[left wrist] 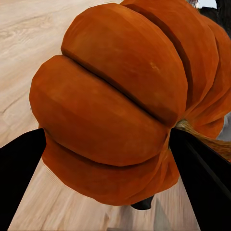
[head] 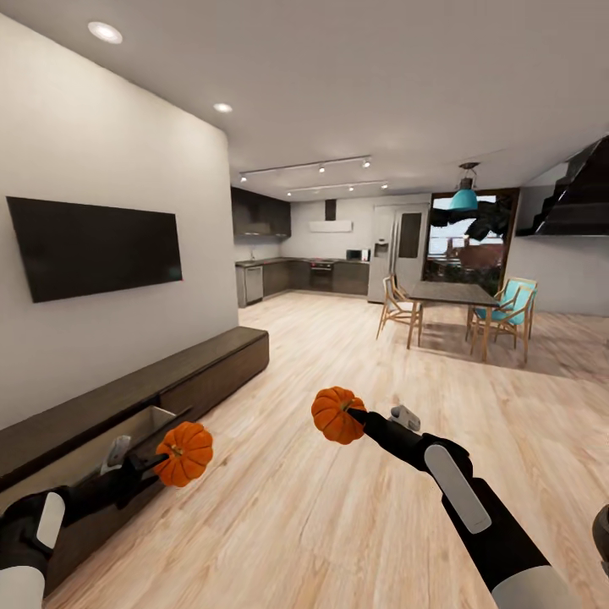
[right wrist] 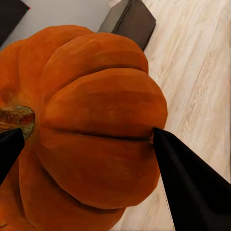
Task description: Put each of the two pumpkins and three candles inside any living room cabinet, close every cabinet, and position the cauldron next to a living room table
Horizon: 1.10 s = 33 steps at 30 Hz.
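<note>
The wooden floor [head: 338,474] runs wide and bare from the cabinet out to the far kitchen, with open room across its whole middle. The white wall [head: 101,152] stands directly behind the cabinet and carries a dark television [head: 93,245] above it. The cabinet [head: 169,381] itself is a long, low, dark brown unit along the foot of that wall; its far end finishes in a square edge where the wall turns toward the kitchen. One drawer [head: 127,436] in the cabinet stands pulled out, its pale inside showing and its front edge jutting over the floor. Well beyond the cabinet's far end, a dining table [head: 448,296] with chairs [head: 507,313] sits apart from it, with clear floor between.

The left pincer [head: 161,461] is clamped on the left pumpkin [head: 184,453], which hangs in the air just in front of the cabinet's open drawer, beside its front edge; in the left wrist view the dark fingers [left wrist: 19,178] press both sides of the orange ribs. The right pincer [head: 355,416] is clamped on the right pumpkin [head: 337,414], held in the air over the floor, well out from the cabinet; the right wrist view shows its fingers [right wrist: 192,187] against the pumpkin's flanks, near the stem.
</note>
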Tool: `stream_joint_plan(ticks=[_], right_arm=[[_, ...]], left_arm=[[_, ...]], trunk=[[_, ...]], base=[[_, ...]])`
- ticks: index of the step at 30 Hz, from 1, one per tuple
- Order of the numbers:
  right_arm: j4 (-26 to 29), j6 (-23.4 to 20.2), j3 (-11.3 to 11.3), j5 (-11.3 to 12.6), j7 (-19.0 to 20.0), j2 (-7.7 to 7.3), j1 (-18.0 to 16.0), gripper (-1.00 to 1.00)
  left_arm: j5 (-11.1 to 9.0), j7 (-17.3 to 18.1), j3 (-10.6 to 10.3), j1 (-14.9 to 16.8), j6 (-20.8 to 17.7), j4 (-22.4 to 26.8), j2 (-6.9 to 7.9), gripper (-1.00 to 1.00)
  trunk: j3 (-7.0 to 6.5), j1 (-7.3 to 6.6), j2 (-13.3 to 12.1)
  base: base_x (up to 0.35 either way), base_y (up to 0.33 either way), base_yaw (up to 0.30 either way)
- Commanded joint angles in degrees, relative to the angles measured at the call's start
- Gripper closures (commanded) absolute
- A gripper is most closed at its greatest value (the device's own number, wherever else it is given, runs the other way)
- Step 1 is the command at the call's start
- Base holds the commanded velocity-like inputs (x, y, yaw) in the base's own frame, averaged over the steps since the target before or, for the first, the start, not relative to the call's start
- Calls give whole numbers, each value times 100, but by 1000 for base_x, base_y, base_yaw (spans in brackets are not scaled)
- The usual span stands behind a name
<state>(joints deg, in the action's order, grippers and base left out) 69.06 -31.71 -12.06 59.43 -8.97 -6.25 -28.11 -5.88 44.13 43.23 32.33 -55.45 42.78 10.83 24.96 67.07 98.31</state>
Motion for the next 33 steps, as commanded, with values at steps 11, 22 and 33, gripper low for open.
stream_joint_plan(ticks=[11,22,33], right_arm=[[2,-2,2,34,18,9,-1,100],[2,-11,2,25,18,40,-1,100],[2,-19,0,25,15,46,-1,100]], left_arm=[[-71,-3,1,1,-27,3,4,100],[-71,-1,1,1,-30,3,6,100],[-71,-8,1,1,-28,3,1,100]], trunk=[[-12,0,0],[-12,0,0],[-12,0,0]], base=[[254,0,-35],[17,0,238],[92,-102,290]])
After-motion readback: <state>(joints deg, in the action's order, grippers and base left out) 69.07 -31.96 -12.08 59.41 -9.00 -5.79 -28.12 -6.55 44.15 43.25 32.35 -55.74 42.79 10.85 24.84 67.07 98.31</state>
